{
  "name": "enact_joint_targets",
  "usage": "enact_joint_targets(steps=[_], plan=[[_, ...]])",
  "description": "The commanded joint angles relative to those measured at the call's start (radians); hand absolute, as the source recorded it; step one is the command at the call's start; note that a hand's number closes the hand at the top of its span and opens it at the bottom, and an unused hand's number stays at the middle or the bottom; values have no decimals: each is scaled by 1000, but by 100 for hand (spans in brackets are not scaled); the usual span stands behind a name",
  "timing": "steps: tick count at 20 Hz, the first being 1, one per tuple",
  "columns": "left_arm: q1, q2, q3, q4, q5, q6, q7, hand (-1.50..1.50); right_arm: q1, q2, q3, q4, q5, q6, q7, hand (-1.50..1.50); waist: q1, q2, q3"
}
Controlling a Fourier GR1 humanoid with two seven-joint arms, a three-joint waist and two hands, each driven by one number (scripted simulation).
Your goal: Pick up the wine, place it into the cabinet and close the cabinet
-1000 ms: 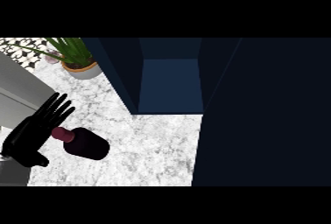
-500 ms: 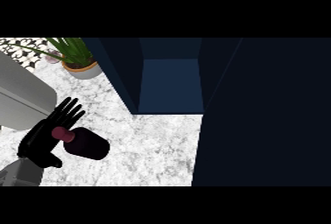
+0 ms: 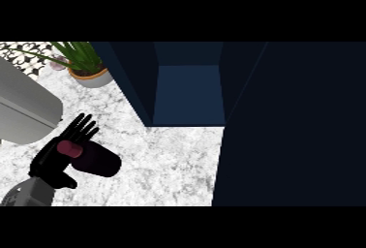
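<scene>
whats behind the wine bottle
The left hand is behind the wine bottle, with straight fingers showing past the bottle's maroon top. The bottle covers part of the palm, so any contact there cannot be seen.

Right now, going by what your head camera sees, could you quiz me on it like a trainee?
1. True or false: the cabinet stands open.
2. What stands at the back left of the counter? A) potted plant B) kettle C) bowl
3. Fill in: the wine bottle is right by the robot's ___ hand.
Key: 1 true; 2 A; 3 left.
</scene>
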Motion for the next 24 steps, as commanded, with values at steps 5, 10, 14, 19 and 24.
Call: enact_joint_targets(steps=[5, 10, 14, 19, 24], plan=[[-20, 21, -12, 70, -22, -28, -49, -150, -6, 6, 25, -87, 26, -12, 43, -150, 5, 0, 0], [-65, -30, -38, 161, -87, 17, -119, -150, 65, -19, -16, -190, -42, 8, 82, -150, -7, 0, 0], [-94, 15, -11, 261, -77, -34, -166, -150, 34, 7, 63, -148, 49, -16, 65, -150, -7, 1, -1], [-132, -29, -20, 289, -50, -47, -151, 150, -56, -26, -18, -140, -18, -27, 141, -150, -5, 1, -1], [-91, -21, -57, 220, -43, -147, -147, 150, -41, -23, -44, -106, -62, -12, 107, -150, 1, 0, 0]])
